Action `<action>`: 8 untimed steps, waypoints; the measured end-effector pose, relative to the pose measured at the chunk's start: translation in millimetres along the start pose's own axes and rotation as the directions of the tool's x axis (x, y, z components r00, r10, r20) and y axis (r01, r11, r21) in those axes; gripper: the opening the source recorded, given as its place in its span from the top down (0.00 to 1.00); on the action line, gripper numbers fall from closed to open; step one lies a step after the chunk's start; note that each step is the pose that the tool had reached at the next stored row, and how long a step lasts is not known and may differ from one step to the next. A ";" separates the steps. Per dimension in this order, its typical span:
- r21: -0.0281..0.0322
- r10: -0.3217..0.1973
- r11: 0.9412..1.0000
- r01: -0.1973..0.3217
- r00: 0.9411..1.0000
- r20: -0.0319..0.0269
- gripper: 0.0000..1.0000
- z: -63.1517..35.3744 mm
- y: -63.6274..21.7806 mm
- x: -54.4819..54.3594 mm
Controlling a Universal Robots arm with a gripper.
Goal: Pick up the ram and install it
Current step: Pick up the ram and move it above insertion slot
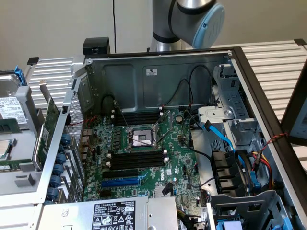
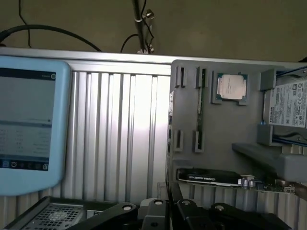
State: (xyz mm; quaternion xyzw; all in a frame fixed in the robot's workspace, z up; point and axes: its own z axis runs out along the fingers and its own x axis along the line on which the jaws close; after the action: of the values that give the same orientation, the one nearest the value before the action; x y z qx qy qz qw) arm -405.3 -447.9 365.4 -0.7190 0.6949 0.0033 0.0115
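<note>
The ram [image 2: 200, 103] is a thin green stick held in my gripper, out of the grey clips of a grey holder tray [image 2: 187, 129]. My gripper [image 2: 171, 194] is holding it, and its dark fingers stand together, shut on the stick. In the exterior view another ram [image 1: 9, 125] stick lies on that tray [image 1: 21, 179] at the far left, outside the open computer case [image 1: 158, 72]. Inside the case, black memory slots [image 1: 136, 159] with white end clips run on both sides of the CPU socket [image 1: 141, 138] on the green motherboard. The arm's elbow [image 1: 196, 19] is above the case's back wall.
On the tray sit a processor chip [image 2: 231, 87], a hard drive [image 2: 288, 103] and a black expansion card [image 2: 211, 177]. A blue-framed tablet screen [image 2: 29, 124] stands beside the ribbed metal table [image 2: 120, 134]. Cables, a blue ribbon [image 1: 223, 136] and drive cages crowd the case's right side.
</note>
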 end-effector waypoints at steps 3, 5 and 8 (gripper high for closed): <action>0.000 -0.002 1.000 0.002 1.000 0.011 0.86 -11.1 -6.3 1.8; 0.000 -0.004 1.000 0.004 1.000 0.014 0.86 -17.6 -11.2 2.5; -0.002 -0.006 1.000 0.006 1.000 0.015 0.86 -26.8 -20.3 3.0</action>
State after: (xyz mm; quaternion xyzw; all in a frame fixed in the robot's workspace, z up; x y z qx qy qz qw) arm -385.2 -450.8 392.4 -0.7212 0.6925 0.0094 0.0160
